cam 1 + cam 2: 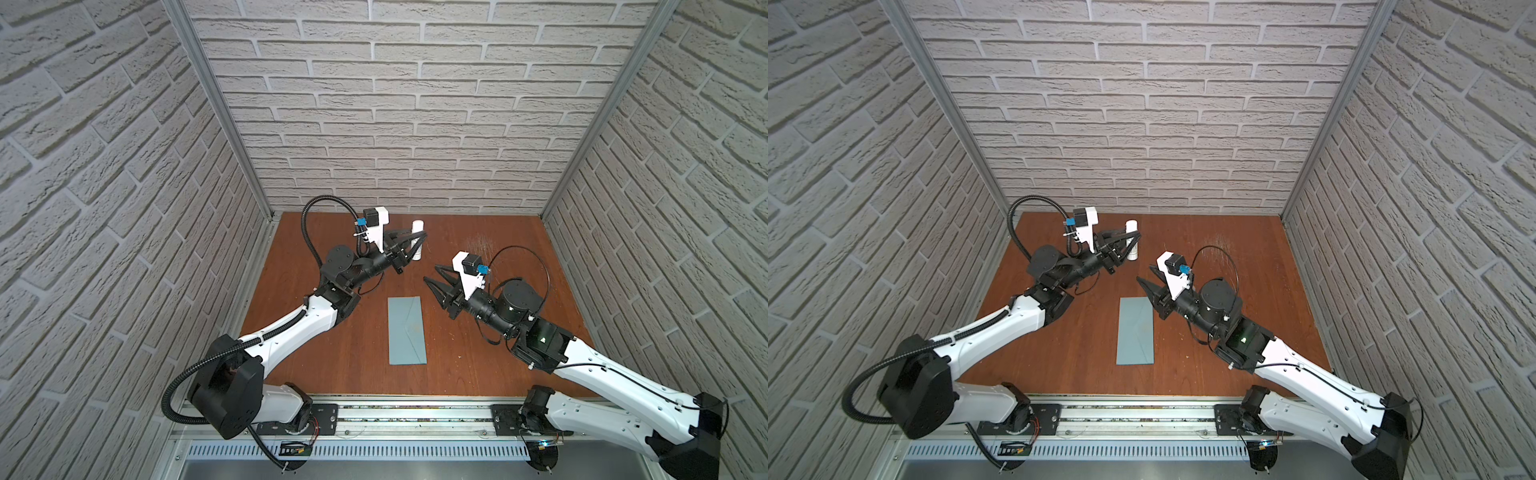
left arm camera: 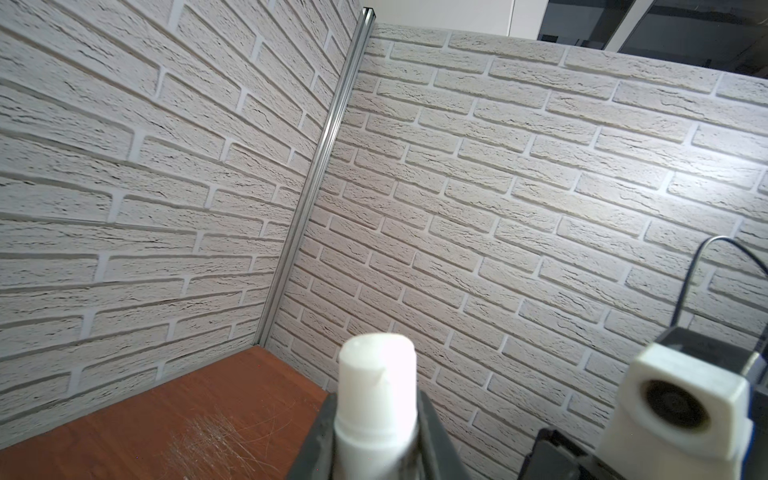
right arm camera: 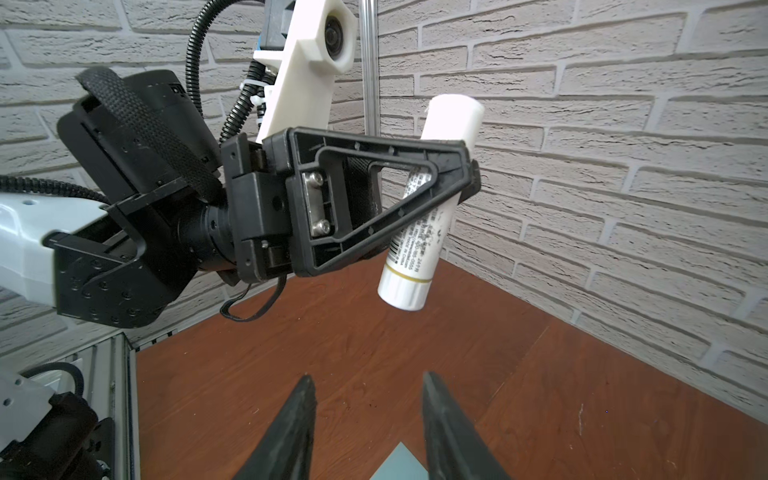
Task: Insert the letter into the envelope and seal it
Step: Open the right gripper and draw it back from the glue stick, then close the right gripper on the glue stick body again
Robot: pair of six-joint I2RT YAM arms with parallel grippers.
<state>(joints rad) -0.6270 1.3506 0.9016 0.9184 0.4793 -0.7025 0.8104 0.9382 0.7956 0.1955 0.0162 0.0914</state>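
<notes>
Envelope (image 1: 407, 330) (image 1: 1136, 331) lies flat on the wooden table (image 1: 478, 365) in both top views, mid-table, long side running near to far. Left gripper (image 1: 419, 243) (image 1: 1133, 243) sits far and left of centre, clamped on a white stick (image 1: 417, 226) (image 1: 1131, 226). Right gripper (image 1: 431, 273) (image 1: 1145, 274) hovers just past the envelope's far right corner, jaws parted, empty.

Left wrist: we see the stick (image 2: 376, 390) pinched between both fingers (image 2: 316, 440).

Right wrist: right gripper (image 3: 368, 376) has a clear gap between its jaws and nothing in it, with an envelope (image 3: 401, 463) corner on the table under the gap. Left gripper (image 3: 465, 174) holds the stick (image 3: 453, 120) mid-body, tilted, its lower end clear of the table.
</notes>
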